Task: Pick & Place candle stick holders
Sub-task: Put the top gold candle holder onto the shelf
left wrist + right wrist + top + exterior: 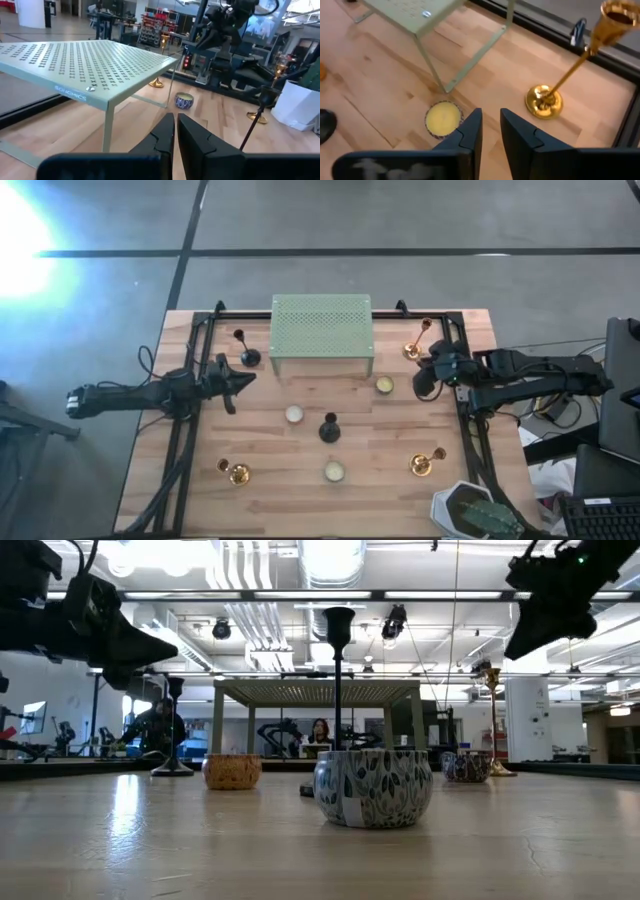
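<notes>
A green perforated stand point(321, 330) sits at the far middle of the wooden table point(300, 480), with a small candle tin point(384, 385) just off its right front leg. Two more candle tins rest nearer the front, one point(294, 414) mid-table and one point(334, 471) closer in. A potted plant point(475, 512) sits at the table's front right corner, and beyond the table people sit in the room point(320, 730).

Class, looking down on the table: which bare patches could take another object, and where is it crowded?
Free: the front left corner beside the gold holder, and the wood between the black holder and the left candle. Crowded: the middle, around the centre black holder.
</notes>
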You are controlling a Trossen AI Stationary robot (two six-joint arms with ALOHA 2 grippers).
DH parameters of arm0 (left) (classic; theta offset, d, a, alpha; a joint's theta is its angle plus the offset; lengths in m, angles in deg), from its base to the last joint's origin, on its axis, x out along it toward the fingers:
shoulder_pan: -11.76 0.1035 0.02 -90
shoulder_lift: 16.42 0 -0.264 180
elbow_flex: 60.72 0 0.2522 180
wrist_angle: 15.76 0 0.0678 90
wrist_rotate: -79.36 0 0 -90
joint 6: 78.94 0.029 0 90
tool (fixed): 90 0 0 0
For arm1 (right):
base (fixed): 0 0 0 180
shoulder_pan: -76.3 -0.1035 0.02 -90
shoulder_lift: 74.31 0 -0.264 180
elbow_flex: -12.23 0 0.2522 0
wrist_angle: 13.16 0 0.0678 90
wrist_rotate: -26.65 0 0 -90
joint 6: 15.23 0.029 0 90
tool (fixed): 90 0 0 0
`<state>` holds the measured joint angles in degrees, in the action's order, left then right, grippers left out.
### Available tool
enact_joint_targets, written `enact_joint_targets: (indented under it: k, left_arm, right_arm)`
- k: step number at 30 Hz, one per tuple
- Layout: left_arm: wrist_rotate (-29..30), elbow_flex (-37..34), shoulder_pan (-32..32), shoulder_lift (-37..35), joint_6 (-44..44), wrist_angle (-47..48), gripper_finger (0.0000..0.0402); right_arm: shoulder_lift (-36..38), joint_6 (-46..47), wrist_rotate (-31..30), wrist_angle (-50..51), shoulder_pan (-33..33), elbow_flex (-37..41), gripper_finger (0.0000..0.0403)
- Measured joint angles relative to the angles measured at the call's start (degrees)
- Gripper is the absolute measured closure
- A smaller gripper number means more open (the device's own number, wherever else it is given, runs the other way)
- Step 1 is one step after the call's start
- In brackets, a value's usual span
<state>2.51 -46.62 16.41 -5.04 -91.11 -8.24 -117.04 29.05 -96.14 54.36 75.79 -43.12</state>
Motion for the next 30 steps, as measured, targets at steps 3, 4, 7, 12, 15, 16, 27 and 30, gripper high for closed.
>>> enact_joint_targets:
  k: [3,4,7,12,15,16,27,30]
  left_arm:
    - [0.92,0.0,0.0,0.02,3.45,-0.4,0.0376]
    - [1.76,0.0,0.0,0.02,5.21,-0.8,0.0376]
    - [3.11,0.0,-0.02,0.02,6.07,-2.95,0.0376]
    - [3.21,0.0,-0.02,0.0,6.16,-8.63,0.0376]
    - [3.21,0.0,-0.02,-0.01,6.26,-11.16,0.0376]
    - [3.21,0.0,-0.02,-0.01,6.45,-11.79,0.0376]
    - [3.02,0.0,-0.01,-0.01,10.63,-13.32,0.0376]
    - [3.02,0.0,-0.02,-0.01,12.08,-13.33,0.0376]
  right_arm:
    - [0.44,5.11,-4.34,0.04,-2.46,2.63,0.0353]
    - [0.53,7.04,-6.62,-0.01,-3.31,3.55,0.0356]
    - [0.4,13.66,-15.3,-0.63,-5.96,6.8,0.0362]
    - [0.21,19.05,-24.6,-7.01,-7.74,13.49,0.0363]
    - [0.22,16.72,-24.88,-13.71,-7.74,17.21,0.0356]
    - [0.16,15.03,-25.48,-16.36,-7.74,18.2,0.0352]
    - [0.18,7.84,-38.3,-31.62,-5.63,26.71,0.027]
    - [0.14,7.58,-39.42,-34.86,-4.08,28.52,0.0256]
